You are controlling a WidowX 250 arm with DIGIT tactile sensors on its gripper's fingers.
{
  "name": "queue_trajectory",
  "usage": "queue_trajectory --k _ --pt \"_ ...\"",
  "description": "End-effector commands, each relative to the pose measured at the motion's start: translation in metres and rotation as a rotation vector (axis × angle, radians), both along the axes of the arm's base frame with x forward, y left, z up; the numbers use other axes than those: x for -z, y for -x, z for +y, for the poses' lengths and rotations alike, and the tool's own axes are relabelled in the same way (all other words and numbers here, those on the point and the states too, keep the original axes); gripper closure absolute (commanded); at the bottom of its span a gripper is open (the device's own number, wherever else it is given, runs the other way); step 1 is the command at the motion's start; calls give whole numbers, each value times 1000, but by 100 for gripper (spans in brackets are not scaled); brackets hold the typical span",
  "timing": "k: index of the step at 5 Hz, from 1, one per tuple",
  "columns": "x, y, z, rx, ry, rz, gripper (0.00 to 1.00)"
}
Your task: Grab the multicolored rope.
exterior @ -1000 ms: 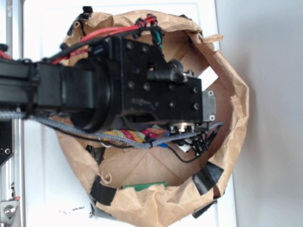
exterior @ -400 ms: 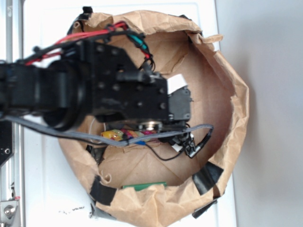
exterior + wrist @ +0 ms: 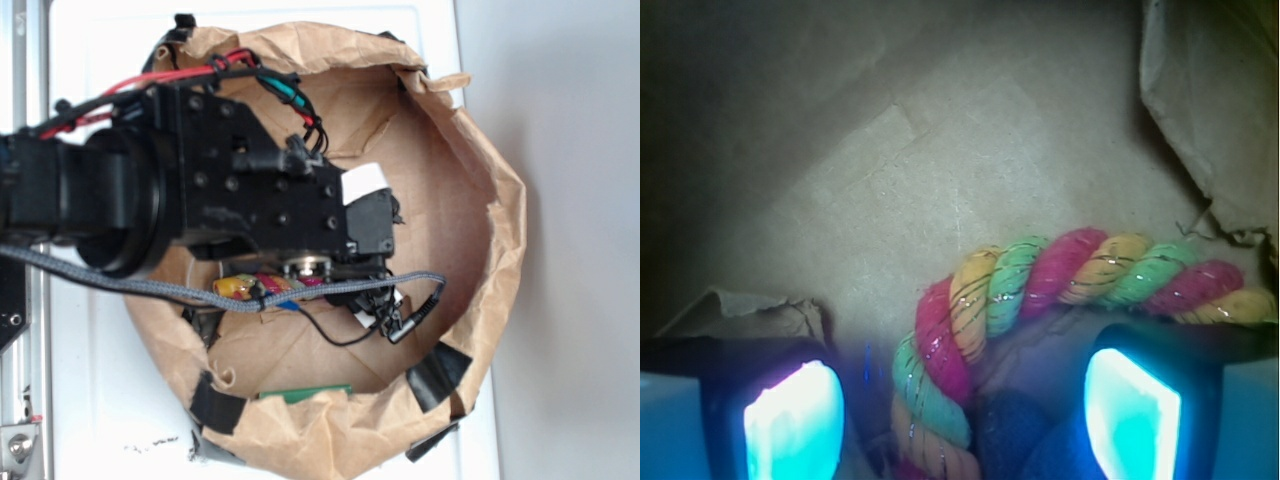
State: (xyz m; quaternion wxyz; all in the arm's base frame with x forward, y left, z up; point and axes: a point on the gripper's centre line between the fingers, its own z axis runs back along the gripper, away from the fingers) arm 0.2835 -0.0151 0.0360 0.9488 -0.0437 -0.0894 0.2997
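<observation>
Your black robot arm point(image 3: 200, 190) reaches in from the left of the exterior frame, its wrist low over the round brown paper-lined bin point(image 3: 500, 200) on the white worktop point(image 3: 90, 400). In the wrist view your gripper point(image 3: 960, 410) points down at the cardboard floor, its two fingers point(image 3: 795, 415) standing well apart at lower left and lower right, glowing cyan, clamped on nothing. The thick twisted rope of red, yellow and light green strands point(image 3: 1040, 275) lies between them: it curves up from the bottom centre of the wrist frame, then runs right toward the right finger. From the exterior view only a short stretch of it shows beneath the wrist, lower centre. A grey braided cable point(image 3: 150, 285) crosses in front there, hiding much of the rope. A dark blue object point(image 3: 1015, 435) sits just beside the rope at the bottom edge of the wrist frame; you cannot tell what it is.
</observation>
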Motion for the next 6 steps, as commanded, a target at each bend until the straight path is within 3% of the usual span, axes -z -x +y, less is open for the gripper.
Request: queue_trajectory --k 1,2,3,4,6 --pt "-11 7 1 25 15 7 0" --pt "-46 16 0 13 18 31 0" --pt "-68 18 1 20 41 76 0" --pt "-77 14 3 9 67 83 0" --pt "-56 -2 -3 -10 69 -1 0"
